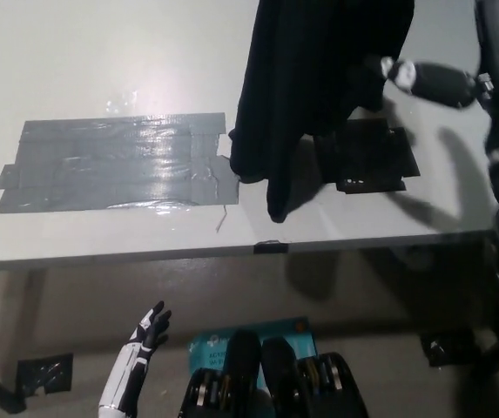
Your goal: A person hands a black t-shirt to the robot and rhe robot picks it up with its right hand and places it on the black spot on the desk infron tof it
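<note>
A black t-shirt [306, 87] hangs down from the top of the head view, its lower hem just above the desk. It covers the left part of the black spot [371, 157] taped on the grey desk [144, 78]. My black right hand [436, 80] is raised at the upper right, right beside the shirt's right edge, fingers apart and a thumb pointing at the cloth. I see no grasp on the shirt. My white left hand [144, 335] rests low at the lower left, below the desk's front edge, fingers spread. Whoever holds the shirt is out of frame.
A large patch of shiny grey tape [114, 165] lies on the desk's left half. The desk's front edge [266, 248] runs across the middle of the picture. Below it are the floor and a blue box [210, 348].
</note>
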Available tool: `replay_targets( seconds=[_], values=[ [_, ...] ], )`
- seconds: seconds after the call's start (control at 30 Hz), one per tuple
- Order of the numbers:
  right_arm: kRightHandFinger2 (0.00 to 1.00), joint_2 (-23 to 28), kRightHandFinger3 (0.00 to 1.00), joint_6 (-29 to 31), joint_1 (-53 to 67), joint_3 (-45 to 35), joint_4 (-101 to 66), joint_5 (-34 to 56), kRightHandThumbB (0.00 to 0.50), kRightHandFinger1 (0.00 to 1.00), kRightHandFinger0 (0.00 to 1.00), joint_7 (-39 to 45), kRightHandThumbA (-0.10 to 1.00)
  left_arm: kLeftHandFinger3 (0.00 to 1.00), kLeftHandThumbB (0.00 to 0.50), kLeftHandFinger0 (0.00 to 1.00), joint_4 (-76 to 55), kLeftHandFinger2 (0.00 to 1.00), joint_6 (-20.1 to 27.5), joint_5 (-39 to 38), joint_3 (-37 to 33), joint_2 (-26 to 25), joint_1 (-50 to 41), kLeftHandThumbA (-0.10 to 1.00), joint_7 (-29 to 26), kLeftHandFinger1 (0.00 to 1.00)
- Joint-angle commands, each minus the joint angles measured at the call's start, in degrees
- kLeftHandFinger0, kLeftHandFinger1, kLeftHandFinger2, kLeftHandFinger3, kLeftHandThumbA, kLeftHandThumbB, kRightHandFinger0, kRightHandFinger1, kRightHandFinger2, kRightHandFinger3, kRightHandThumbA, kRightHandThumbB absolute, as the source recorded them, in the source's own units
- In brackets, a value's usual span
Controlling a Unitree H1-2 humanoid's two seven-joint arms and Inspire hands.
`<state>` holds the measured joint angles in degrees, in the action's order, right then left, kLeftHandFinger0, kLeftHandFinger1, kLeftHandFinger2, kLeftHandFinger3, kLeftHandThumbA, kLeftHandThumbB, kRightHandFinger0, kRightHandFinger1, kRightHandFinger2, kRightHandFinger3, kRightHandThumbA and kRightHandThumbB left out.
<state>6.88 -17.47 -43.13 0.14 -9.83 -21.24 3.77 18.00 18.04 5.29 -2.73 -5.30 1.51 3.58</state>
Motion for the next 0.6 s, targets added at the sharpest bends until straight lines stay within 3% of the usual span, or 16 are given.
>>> replay_targets(
  seconds=[0.0,0.43,0.47,0.5,0.53,0.57],
  values=[
    [1.0,-1.65,1.0,-3.87,-6.1,-1.79,4.04,0.73,0.488,1.0,1.0,-3.24,1.0,1.0,0.5,1.0,-0.06,1.0,2.81,1.46,-0.28,-0.72,0.46,1.0,-0.91,1.0],
    [1.0,-1.02,1.0,-2.76,-17.17,-2.2,23.31,2.82,0.498,1.0,1.0,-3.27,0.98,1.0,0.5,1.0,-0.66,1.0,1.32,2.1,-1.09,-1.11,1.2,1.0,-0.19,1.0],
    [1.0,-0.71,1.0,-2.51,-17.97,-1.73,24.75,2.54,0.475,1.0,1.0,-3.03,0.91,1.0,0.5,1.0,-0.7,1.0,1.3,2.19,-1.13,-1.13,1.23,1.0,-0.21,1.0],
    [1.0,-0.23,1.0,-2.05,-19.27,-0.95,27.17,1.84,0.425,1.0,1.0,-3.05,0.76,1.0,0.5,1.0,-0.65,1.0,1.4,2.36,-1.19,-1.12,1.33,1.0,-0.31,1.0],
    [1.0,-0.22,1.0,-1.11,-20.27,-0.62,29.41,1.0,0.354,1.0,1.0,-4.43,0.47,1.0,0.5,1.0,-0.68,1.0,1.49,2.57,-1.22,-1.11,1.33,1.0,-0.46,1.0],
    [1.0,-0.5,1.0,0.83,-21.3,-0.57,32.27,0.35,0.336,1.0,1.0,-7.14,0.14,1.0,0.5,1.0,-0.89,1.0,1.4,2.79,-1.24,-1.13,1.2,1.0,-0.64,1.0]
  ],
)
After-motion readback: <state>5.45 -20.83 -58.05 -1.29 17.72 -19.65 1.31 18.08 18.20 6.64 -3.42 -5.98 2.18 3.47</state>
